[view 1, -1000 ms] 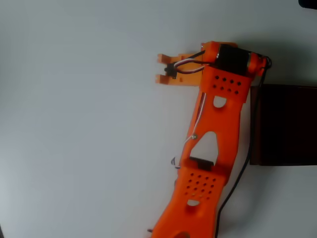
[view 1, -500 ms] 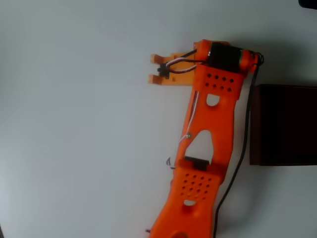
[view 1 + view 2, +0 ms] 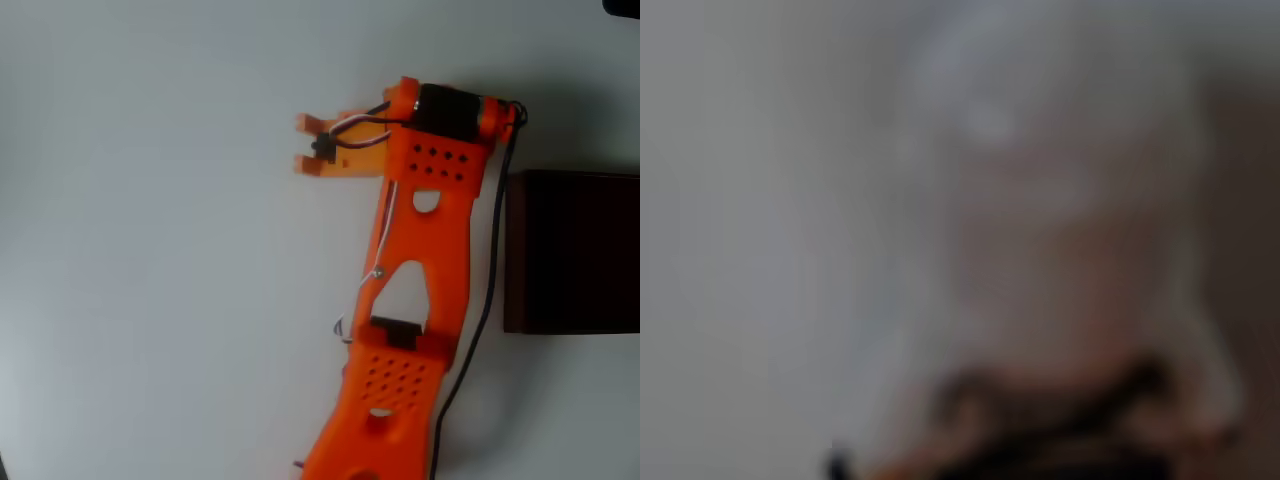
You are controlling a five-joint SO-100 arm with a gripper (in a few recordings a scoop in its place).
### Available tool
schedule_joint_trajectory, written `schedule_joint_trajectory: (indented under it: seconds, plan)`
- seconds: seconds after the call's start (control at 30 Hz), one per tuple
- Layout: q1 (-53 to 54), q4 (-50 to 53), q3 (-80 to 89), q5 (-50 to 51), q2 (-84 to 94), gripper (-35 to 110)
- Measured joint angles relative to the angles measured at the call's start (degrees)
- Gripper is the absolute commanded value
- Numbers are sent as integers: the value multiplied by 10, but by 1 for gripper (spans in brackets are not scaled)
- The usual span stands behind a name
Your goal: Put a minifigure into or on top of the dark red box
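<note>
In the overhead view the orange arm [image 3: 415, 300] comes up from the bottom edge toward 12 o'clock. At its top it bends, and the gripper [image 3: 306, 143] points straight down. Its two fingertips [image 3: 304, 123] are nearly closed, hidden under the arm. The wrist view is too blurry to read.

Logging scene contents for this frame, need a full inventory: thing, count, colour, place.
dark red rectangular box: one, maroon walls with a nearly black inside, at the right edge of the overhead view, cut off by the frame.
white table surface: one, pale grey-white, under everything.
black cable: one, black, running down along the arm's right side, beside the box's left wall.
wrist view: too blurred to name anything.
orange arm: one, orange with a black motor near its top, reaching up from the bottom edge.
gripper: one, orange, pointing straight down, fingertips nearly closed, hidden under the arm.
</note>
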Motion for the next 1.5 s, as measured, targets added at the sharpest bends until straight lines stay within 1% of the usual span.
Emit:
schedule_joint_trajectory:
  seconds: [0.1,0.23,0.37,0.5,0.63,0.83,0.87,0.97,1.03,1.1,1.33,1.5]
  plan:
    - [16,0,54,3,61,0]
    - [56,0,164,20,201,0]
    - [123,-8,296,52,354,0]
    - [209,-49,445,83,496,0]
    - [287,-88,527,121,535,0]
    - [359,-164,593,188,522,0]
    - [364,-178,596,199,509,1]
    - [364,-199,597,217,474,18]
    - [358,-199,599,230,460,21]
    - [358,-214,597,236,450,21]
    - [343,-212,617,238,465,20]
    - [316,-226,726,226,620,19]
